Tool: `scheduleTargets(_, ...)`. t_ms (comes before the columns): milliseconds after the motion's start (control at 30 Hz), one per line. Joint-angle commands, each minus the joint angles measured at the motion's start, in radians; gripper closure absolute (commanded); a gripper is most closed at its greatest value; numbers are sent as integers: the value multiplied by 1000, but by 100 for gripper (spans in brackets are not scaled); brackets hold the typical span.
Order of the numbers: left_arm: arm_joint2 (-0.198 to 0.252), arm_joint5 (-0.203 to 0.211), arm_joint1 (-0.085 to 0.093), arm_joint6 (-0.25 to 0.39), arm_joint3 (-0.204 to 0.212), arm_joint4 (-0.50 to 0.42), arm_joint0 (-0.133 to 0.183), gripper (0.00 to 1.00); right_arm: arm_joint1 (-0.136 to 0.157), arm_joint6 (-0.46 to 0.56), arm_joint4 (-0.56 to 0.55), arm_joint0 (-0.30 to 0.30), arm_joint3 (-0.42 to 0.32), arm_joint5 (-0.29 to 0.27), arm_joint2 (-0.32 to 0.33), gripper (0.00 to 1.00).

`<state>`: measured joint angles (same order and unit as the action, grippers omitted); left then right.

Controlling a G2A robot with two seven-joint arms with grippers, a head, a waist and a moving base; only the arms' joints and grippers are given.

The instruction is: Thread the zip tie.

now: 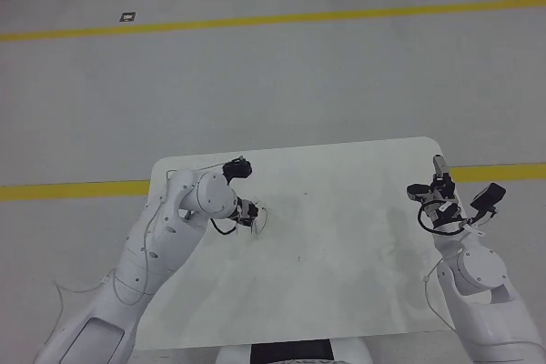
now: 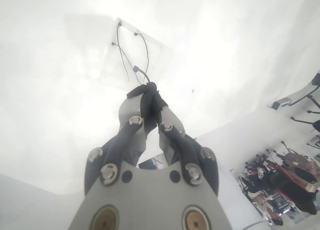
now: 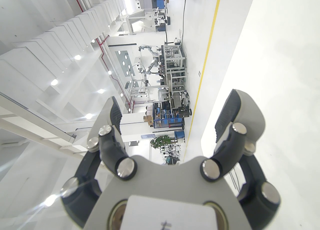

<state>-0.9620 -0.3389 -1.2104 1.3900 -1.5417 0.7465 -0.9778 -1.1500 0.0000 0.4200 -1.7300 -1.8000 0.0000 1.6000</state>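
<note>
The zip tie (image 2: 143,73), thin and black, is pinched by one end between the pressed-together fingertips of the left gripper (image 2: 149,88). Its square head sticks out just beyond them, over a clear flat tray (image 2: 163,49) where other black ties (image 2: 147,48) lie. All this is on the left part of the white table (image 1: 346,273). The right gripper (image 3: 172,110) is at the table's right edge, well apart, fingers spread wide with nothing between them.

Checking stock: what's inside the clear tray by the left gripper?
Three thin black zip ties lie in the clear tray. A fourth zip tie runs into the shut left gripper, which hides its far end.
</note>
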Motion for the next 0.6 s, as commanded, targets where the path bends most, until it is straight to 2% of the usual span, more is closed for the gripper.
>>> scheduleTargets(0, 4, 1, 0, 0, -1, 2, 0, 100, 0, 0, 0, 0, 0, 0, 0, 0)
scheduleTargets(300, 4, 1, 0, 0, -1, 2, 0, 100, 0, 0, 0, 0, 0, 0, 0, 0)
scheduleTargets(333, -5, 6, 1, -23, 2, -21, -7, 100, 0, 0, 0, 0, 0, 0, 0, 0)
scheduleTargets(433, -76, 25, 10, -40, 14, -116, -19, 100, 0, 0, 0, 0, 0, 0, 0, 0)
scheduleTargets(567, -187, 108, 30, -33, 11, -269, -60, 100, 0, 0, 0, 0, 0, 0, 0, 0)
